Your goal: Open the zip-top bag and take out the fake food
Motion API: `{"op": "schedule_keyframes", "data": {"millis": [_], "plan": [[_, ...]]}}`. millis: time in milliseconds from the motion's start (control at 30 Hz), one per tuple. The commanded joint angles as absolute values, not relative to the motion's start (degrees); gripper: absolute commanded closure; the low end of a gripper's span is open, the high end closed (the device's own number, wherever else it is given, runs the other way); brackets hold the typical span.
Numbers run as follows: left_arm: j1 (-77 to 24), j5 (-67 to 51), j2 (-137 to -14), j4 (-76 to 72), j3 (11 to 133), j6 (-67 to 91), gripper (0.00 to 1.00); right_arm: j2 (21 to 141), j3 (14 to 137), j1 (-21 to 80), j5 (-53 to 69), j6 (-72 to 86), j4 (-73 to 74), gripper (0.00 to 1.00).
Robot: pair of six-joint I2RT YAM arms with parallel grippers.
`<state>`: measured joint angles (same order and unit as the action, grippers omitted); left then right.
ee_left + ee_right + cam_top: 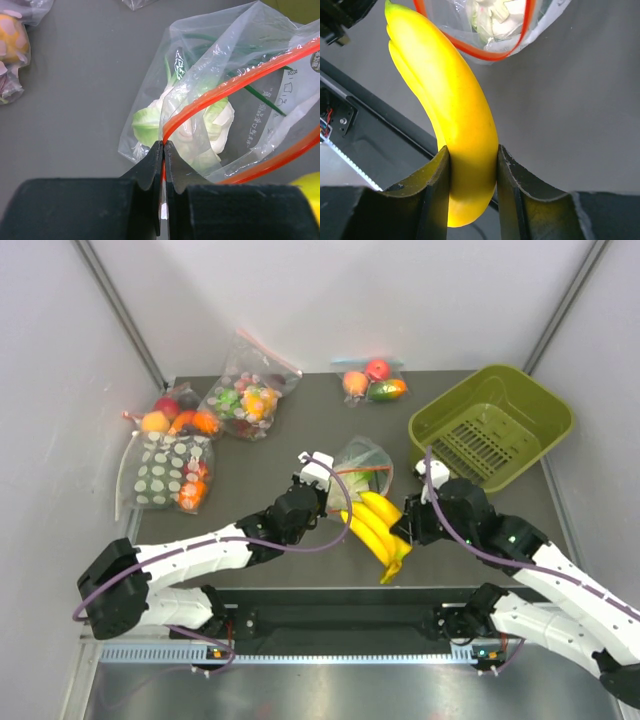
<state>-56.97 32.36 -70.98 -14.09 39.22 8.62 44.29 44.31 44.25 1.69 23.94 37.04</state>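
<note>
The clear zip-top bag (362, 468) lies mid-table with its red-orange zip strip (235, 82) open in a loop. The pale green-and-white lettuce head (200, 125) is inside the bag; it also shows in the right wrist view (495, 15). My left gripper (164, 146) is shut on the bag's zip strip at its near corner; in the top view it (322, 492) is at the bag's left edge. My right gripper (472, 157) is shut on the yellow bananas (450, 110), which are outside the bag (378, 530) near the table's front edge.
A green basket (490, 425) stands at the back right. A small bag of fruit pieces (373, 382) lies at the back centre. A bag of multicolour pieces (245, 392), a white-dotted bag (170, 472) and another fruit bag (175, 418) lie at the back left.
</note>
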Motion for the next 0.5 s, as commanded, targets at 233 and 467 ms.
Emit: {"op": "schedule_keyframes", "data": {"millis": [233, 467], "plan": [[-56.2, 28.7, -67.0, -12.4, 38.9, 9.9, 0.96, 39.3, 55.9, 44.4, -8.0, 22.2, 37.1, 1.0], [-56.2, 20.6, -62.0, -8.2, 36.8, 10.5, 0.98, 43.8, 65.2, 34.7, -9.8, 16.9, 31.5, 1.0]]}}
